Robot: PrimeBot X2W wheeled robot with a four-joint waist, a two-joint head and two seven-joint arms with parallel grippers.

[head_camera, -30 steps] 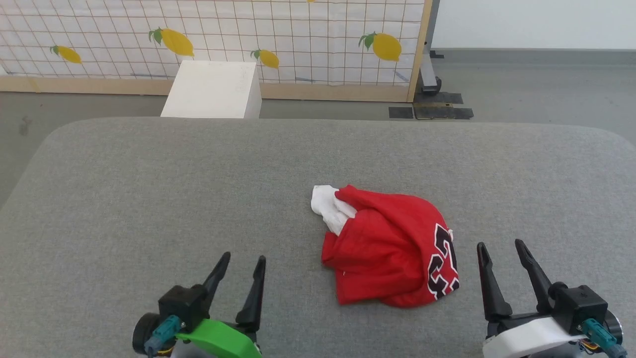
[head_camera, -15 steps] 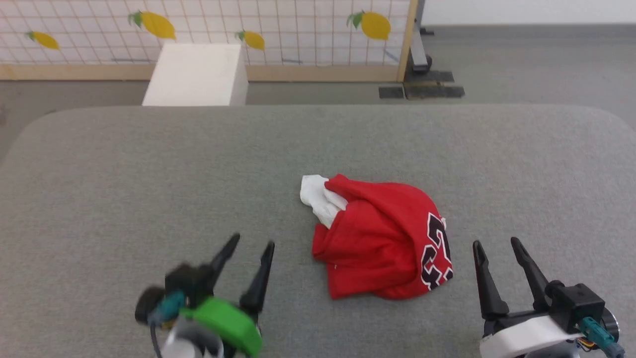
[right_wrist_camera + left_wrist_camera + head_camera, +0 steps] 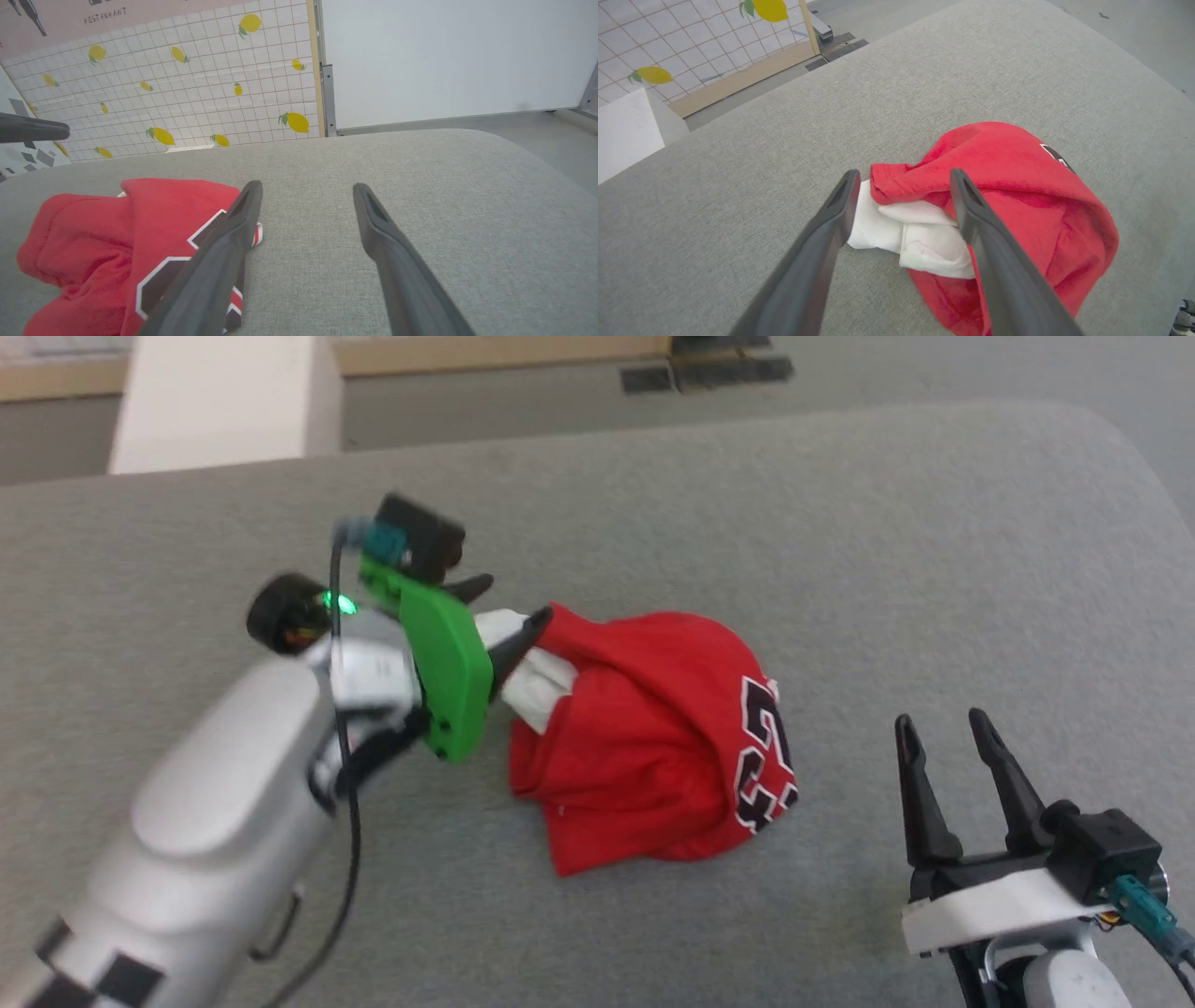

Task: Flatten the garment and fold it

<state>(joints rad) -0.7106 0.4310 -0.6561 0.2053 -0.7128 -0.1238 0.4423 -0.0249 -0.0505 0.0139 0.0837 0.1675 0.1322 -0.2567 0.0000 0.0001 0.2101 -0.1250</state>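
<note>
- Item: shirt [image 3: 644,728], red, crumpled into a rounded heap near the middle of the grey table [image 3: 887,523]; not yet flattened, no fold begun
- Visible parts: a bunched white sleeve [image 3: 920,238] pokes out at the heap's far-left edge; the black number [image 3: 761,756] wraps over the right side, partly tucked under; a bit of striped trim [image 3: 257,232] peeps out beside it
- Left tool [image 3: 515,605]: fingers apart, set either side of the white sleeve and the red edge lying over it; nothing clamped; whether the tips touch the cloth cannot be told
- Right tool [image 3: 938,721]: fingers apart, empty, well above the table just right of the heap, clear of the cloth
- Step in hand, as judged: the first pinch, to start opening the heap out
- Method, left: bring the tips down to the table, then close on one edge alone, sleeve or red edge, not both; a bite on the whole wad would likely drag the heap as a lump
- Method, right: take the opposite side near the number, so that the two pulls run apart and spread the cloth
- Caution: lift gently and outward; soft knit may slip from a shallow bite
- Surroundings: white box [image 3: 224,401] and lemon-print screen [image 3: 187,93] beyond the table
</note>
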